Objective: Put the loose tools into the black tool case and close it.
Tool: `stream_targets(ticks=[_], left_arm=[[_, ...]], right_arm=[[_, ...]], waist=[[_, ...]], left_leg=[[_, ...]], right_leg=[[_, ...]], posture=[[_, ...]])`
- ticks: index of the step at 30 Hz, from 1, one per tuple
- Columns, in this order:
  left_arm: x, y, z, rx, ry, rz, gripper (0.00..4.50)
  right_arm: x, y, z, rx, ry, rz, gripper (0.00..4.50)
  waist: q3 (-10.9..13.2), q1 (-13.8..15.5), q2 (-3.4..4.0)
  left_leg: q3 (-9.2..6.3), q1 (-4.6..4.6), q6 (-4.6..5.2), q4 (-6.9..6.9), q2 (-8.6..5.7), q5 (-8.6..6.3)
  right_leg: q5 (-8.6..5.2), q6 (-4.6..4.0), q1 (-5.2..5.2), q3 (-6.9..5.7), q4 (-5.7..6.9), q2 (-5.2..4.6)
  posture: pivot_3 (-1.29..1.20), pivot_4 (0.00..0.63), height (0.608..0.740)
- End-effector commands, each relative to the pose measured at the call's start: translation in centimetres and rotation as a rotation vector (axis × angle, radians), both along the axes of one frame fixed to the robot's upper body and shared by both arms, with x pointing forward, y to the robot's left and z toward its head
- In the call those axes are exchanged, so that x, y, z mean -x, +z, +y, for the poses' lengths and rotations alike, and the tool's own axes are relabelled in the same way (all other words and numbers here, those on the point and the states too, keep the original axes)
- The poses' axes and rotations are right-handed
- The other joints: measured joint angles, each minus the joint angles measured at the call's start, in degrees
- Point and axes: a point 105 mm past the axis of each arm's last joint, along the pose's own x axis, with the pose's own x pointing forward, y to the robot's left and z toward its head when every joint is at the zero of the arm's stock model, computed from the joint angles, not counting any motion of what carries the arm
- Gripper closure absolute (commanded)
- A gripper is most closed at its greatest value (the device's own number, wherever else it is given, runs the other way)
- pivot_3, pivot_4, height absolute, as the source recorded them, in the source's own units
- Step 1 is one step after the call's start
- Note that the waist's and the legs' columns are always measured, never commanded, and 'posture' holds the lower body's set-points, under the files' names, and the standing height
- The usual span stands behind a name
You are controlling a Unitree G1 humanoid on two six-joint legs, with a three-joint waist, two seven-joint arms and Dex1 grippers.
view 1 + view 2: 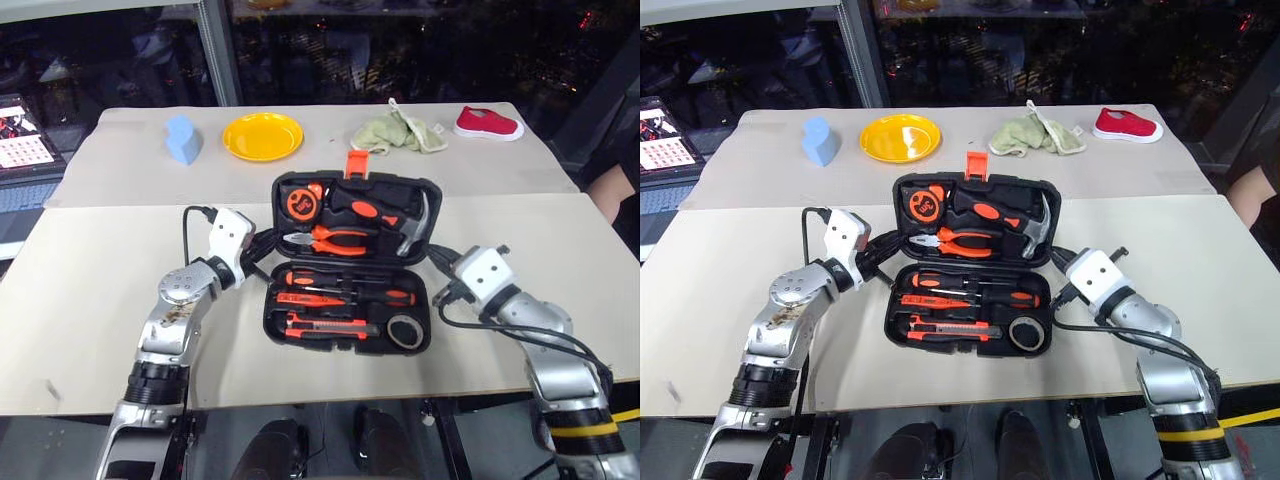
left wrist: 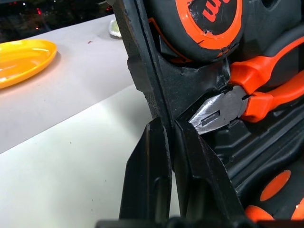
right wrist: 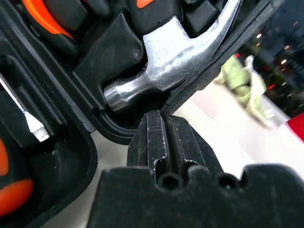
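Observation:
The black tool case (image 1: 271, 305) lies open in the middle of the table, its orange latch (image 1: 356, 165) at the far edge. In the near half rest two orange-and-black screwdrivers (image 1: 345, 283), a slim orange one (image 1: 312, 298), the utility knife (image 1: 325, 326) and the grey tape roll (image 1: 405, 331). The far half holds pliers (image 1: 340, 240), a hammer (image 1: 388, 212) and a tape measure (image 1: 302, 203). My left gripper (image 1: 265, 243) is shut, its tips at the case's left rim (image 2: 142, 80) beside the pliers' nose. My right gripper (image 1: 437, 256) is shut too, tips (image 3: 164, 118) touching the right rim under the hammer head (image 3: 175, 61).
Along the far side of the table sit a blue object (image 1: 183, 140), a yellow plate (image 1: 262, 136), a green cloth (image 1: 398, 132) and a red shoe (image 1: 487, 123). The table's front edge (image 1: 330, 400) runs close below the case.

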Motion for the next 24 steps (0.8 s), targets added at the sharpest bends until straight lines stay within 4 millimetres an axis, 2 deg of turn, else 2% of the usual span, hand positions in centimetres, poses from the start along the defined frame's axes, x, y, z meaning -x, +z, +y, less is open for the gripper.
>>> stream_targets(ticks=[1,12,15,20,24], left_arm=[[-0.2,2.9,-0.8,0.007,-0.029,-0.128,4.49],[2.1,0.0,0.3,-0.007,-0.008,-0.055,4.49],[2.4,-0.3,0.8,-0.017,0.020,-0.059,4.49],[3.0,-1.2,1.6,-0.041,0.044,-0.053,4.49],[2.9,-1.5,2.2,-0.044,0.084,-0.059,4.49]], right_arm=[[0.2,3.1,0.1,0.070,0.023,-0.181,4.50],[4.4,-0.7,1.3,0.140,0.119,-0.143,4.50],[5.3,-1.4,1.5,0.184,0.139,-0.155,4.50],[6.4,-2.4,1.8,0.257,0.176,-0.173,4.50],[6.9,-3.3,1.5,0.313,0.177,-0.182,4.50]], waist=[[0.00,0.04,0.00],[-0.02,-0.41,0.03],[-0.01,-0.31,0.03],[-0.02,-0.47,0.03],[-0.02,-0.55,0.03]], left_leg=[[-0.02,0.00,0.00,-0.03,0.00,0.00],[-0.07,0.03,0.06,-0.25,0.08,-0.04],[-0.08,0.53,0.04,-0.26,0.14,-0.05],[-0.02,1.08,-0.30,-0.28,0.17,-0.35],[-0.02,1.17,-0.30,-0.28,0.18,-0.33]], right_leg=[[0.00,0.00,-0.01,-0.01,-0.01,0.01],[-0.01,0.01,-0.01,0.07,-0.05,0.18],[-0.05,0.01,0.48,0.06,-0.43,0.22],[-0.07,0.04,1.00,0.12,-0.38,0.22],[-0.07,0.04,1.10,0.12,-0.36,0.23]], posture=[[0.00,0.150,0.740],[0.00,0.150,0.740],[0.00,0.150,0.740],[0.00,0.150,0.740],[0.00,0.150,0.740]])
